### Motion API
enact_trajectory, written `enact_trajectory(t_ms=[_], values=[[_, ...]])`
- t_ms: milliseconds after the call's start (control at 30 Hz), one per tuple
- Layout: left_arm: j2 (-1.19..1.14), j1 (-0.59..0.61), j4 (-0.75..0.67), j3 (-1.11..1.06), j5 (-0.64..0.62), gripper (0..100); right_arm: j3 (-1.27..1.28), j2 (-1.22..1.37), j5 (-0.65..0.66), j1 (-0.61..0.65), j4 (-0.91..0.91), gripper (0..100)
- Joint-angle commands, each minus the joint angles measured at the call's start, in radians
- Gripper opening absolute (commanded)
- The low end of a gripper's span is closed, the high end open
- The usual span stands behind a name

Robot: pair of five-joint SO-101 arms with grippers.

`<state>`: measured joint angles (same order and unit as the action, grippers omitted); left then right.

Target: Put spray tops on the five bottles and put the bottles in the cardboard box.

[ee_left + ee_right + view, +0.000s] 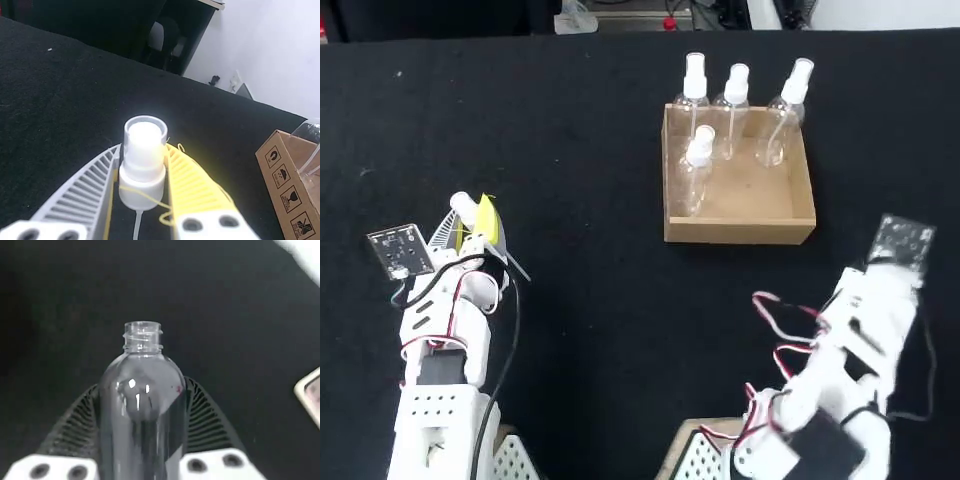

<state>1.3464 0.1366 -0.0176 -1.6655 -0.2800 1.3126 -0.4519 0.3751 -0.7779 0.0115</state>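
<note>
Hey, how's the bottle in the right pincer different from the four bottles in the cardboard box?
The held bottle has a bare threaded neck; the four boxed bottles each carry a white spray top. The held bottle is clamped in the right pincer; the boxed bottles stand loose in the cardboard box. All are clear.

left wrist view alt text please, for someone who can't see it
The left claw is shut on a white spray top, its thin tube trailing behind it, above a black table. A corner of the cardboard box stands farther off.
</note>
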Motion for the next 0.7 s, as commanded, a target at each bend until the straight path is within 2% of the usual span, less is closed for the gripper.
enact_trajectory(t_ms=[0, 100, 467, 667], values=[[0.015, 0.001, -0.025, 0.007, 0.000, 3, -0.157, -0.104, -0.011, 0.011, -0.420, 1.5], [0.015, 0.001, -0.025, 0.007, 0.000, 3, -0.189, -0.107, -0.011, 0.012, -0.517, 1.5], [0.015, 0.004, -0.025, 0.007, 0.000, 3, -0.142, -0.105, -0.006, 0.009, -0.549, 2.3], [0.015, 0.004, -0.025, 0.007, 0.000, 3, -0.150, -0.107, -0.005, 0.017, -0.652, 19.8]])
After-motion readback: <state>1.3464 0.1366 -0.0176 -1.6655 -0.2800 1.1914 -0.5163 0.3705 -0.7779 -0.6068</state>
